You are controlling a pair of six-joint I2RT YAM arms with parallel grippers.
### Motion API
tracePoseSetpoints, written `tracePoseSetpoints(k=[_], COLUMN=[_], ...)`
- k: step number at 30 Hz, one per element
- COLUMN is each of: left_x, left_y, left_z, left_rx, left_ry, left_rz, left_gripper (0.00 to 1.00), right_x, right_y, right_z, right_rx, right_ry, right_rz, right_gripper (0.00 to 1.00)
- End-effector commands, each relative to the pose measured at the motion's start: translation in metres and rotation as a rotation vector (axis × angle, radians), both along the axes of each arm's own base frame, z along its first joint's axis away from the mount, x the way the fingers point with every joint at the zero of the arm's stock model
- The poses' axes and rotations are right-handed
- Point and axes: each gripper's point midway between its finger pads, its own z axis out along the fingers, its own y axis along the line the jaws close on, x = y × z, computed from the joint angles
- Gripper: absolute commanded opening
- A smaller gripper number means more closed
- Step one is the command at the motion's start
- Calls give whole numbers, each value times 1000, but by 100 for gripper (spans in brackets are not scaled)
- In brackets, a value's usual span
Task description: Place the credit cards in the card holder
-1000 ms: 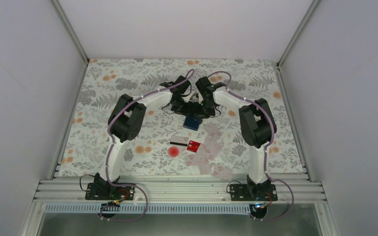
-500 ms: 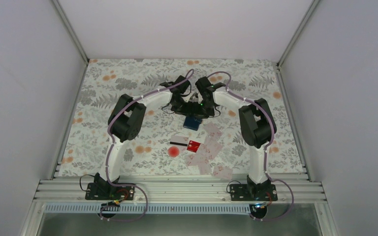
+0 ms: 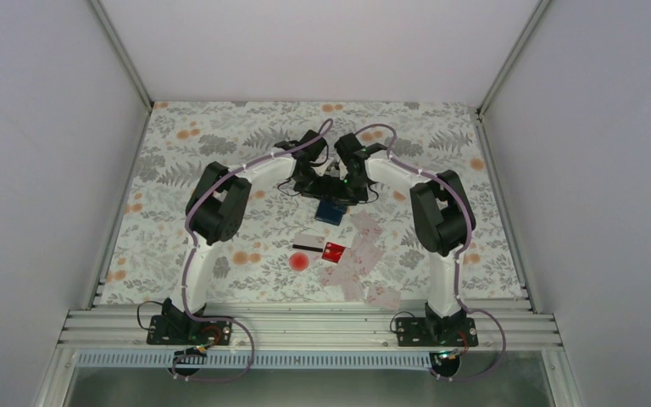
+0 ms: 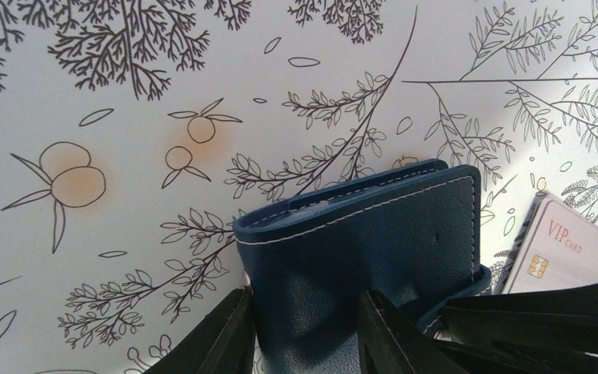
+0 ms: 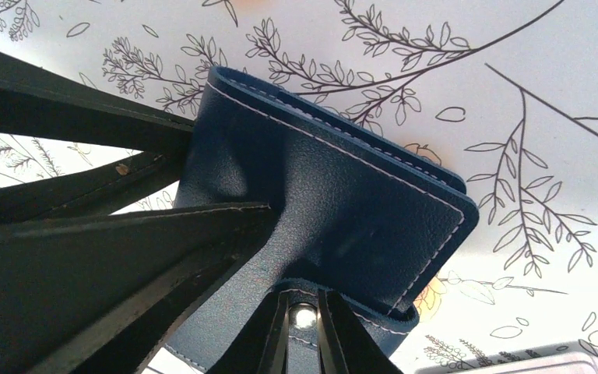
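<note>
Note: 0 cards are loaded. The credit cards point(image 3: 352, 254) lie loose on the table point(image 3: 220, 144). The card holder point(image 3: 331, 209) is folded closed just beyond them. The left gripper point(image 4: 304, 335) clamps its body, and the right gripper point(image 5: 302, 335) pinches its snap tab point(image 5: 374, 308). You likely must open it first.

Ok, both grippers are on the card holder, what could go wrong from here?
The right gripper pinches only the narrow snap tab; it may slip off when pulled, leaving the card holder shut.
The left gripper holds just the holder's one end, so a pull could twist it loose.
The VIP card lies close by and might get knocked.
</note>
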Motion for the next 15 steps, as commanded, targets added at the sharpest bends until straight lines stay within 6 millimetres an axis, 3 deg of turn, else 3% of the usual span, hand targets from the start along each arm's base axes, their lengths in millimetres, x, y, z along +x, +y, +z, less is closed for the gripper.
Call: tracePoseSetpoints(k=[1, 5, 15], left_x=[-19, -19, -20], left_y=[7, 7, 7], left_z=[-30, -30, -34], left_rx=[74, 74, 76], left_ry=[81, 80, 92], left_rz=[-18, -18, -18], left_gripper=[35, 34, 34], right_x=[-14, -18, -33], right_y=[16, 9, -9], right_z=[-19, -31, -68], right_rx=[3, -48, -214], right_ry=[37, 56, 88], right_rz=[44, 49, 62], right_gripper=[11, 4, 4])
